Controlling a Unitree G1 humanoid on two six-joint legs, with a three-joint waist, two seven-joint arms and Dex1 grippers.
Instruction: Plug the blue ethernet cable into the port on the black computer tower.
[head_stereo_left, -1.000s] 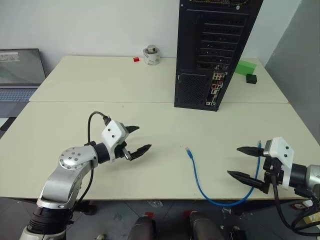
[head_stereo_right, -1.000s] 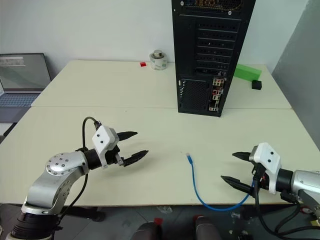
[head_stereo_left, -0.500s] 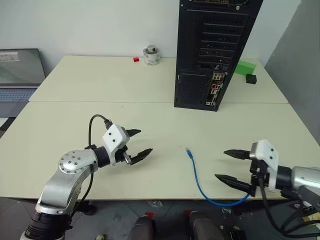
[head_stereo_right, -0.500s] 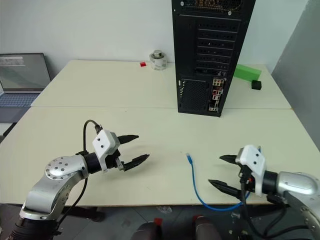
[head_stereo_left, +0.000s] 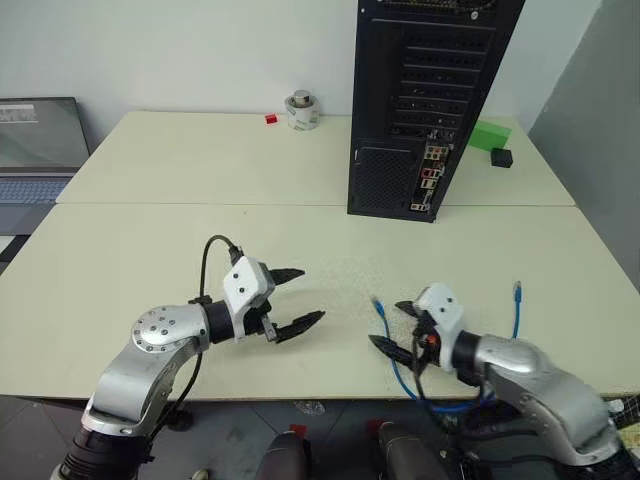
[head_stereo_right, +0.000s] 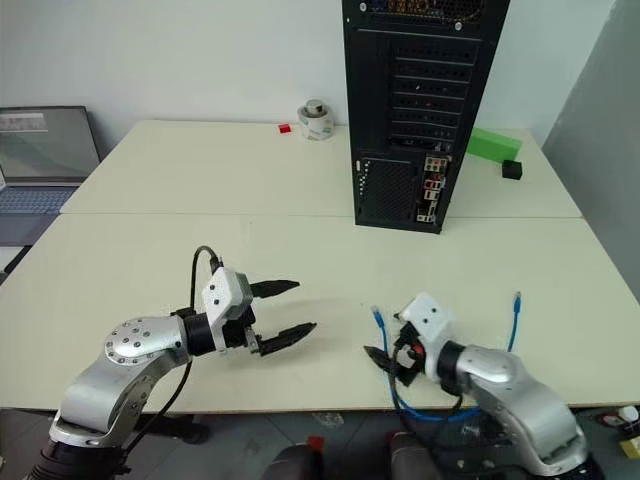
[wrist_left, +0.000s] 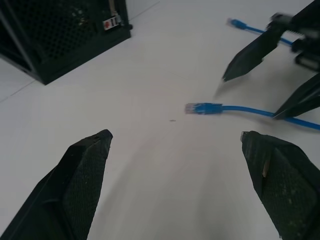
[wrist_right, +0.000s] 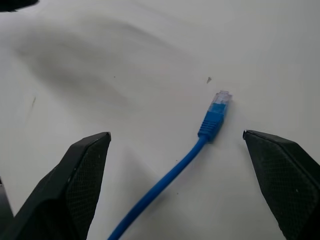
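1. Your right gripper (head_stereo_left: 395, 326) has its black fingers (wrist_right: 85, 170) spread wide and released, holding nothing. The cable (wrist_right: 210, 120) lies between them: thin, bright blue and flexible, ending in a small clear plug that rests flat on the surface (head_stereo_left: 200, 230).
2. From that plug the cable runs back under the right gripper, loops off the near edge, and its other plug (head_stereo_left: 517, 290) lies just beyond the right arm.
3. Your left gripper (head_stereo_left: 297, 298) is also spread and empty. Its tapered, finely textured fingers (wrist_left: 82, 165) point toward the cable plug, well apart from it.
4. The tower (head_stereo_left: 425, 100) stands upright far ahead of both sets of fingers: tall black metal with horizontal slot covers, a mesh grille and a narrow strip of coloured connectors where the port (head_stereo_left: 430, 172) sits.
5. The surface is smooth, matte cream, made of two tables pushed together. A green block (head_stereo_left: 490, 135), a tape roll (head_stereo_left: 301, 110) and a laptop (head_stereo_left: 40, 140) sit at the far edges, by a plain white wall.
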